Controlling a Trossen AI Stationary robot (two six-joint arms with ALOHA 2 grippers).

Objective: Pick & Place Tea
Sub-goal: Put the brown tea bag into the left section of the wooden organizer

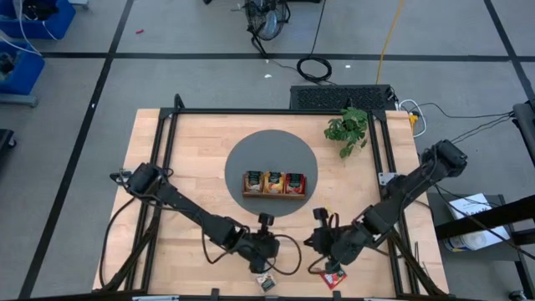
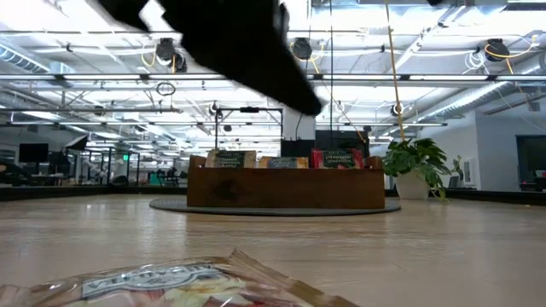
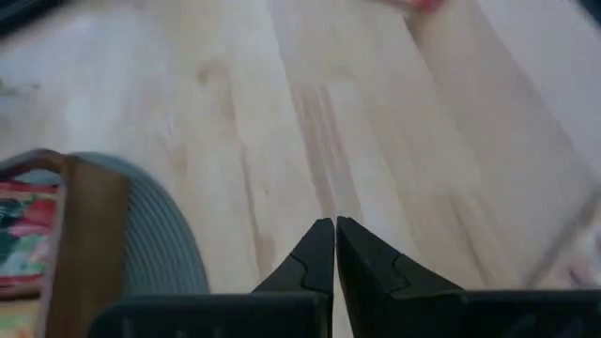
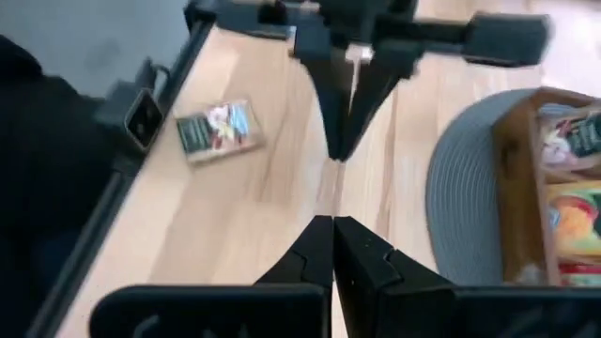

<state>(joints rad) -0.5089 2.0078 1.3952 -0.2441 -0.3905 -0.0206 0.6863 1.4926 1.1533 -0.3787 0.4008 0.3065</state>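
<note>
Two tea packets lie flat on the wooden table near its near edge: a pale one (image 1: 267, 283) (image 4: 216, 130) (image 2: 171, 286) and a red one (image 1: 333, 278). More tea packets stand on edge in the brown three-compartment tray (image 1: 274, 195) (image 2: 286, 189), which sits on a round grey mat (image 1: 272, 150). My left gripper (image 1: 286, 251) (image 3: 334, 230) is shut on nothing and points toward the table's right. My right gripper (image 1: 311, 244) (image 4: 332, 225) is also shut on nothing and faces it from the right. Their tips nearly meet above bare wood between the packets and the mat.
A green leafy plant (image 1: 349, 128) (image 2: 416, 164) stands at the far right of the table. Black frame rails (image 1: 167, 134) run along the table's sides and far edge. Bare wood lies left and right of the mat.
</note>
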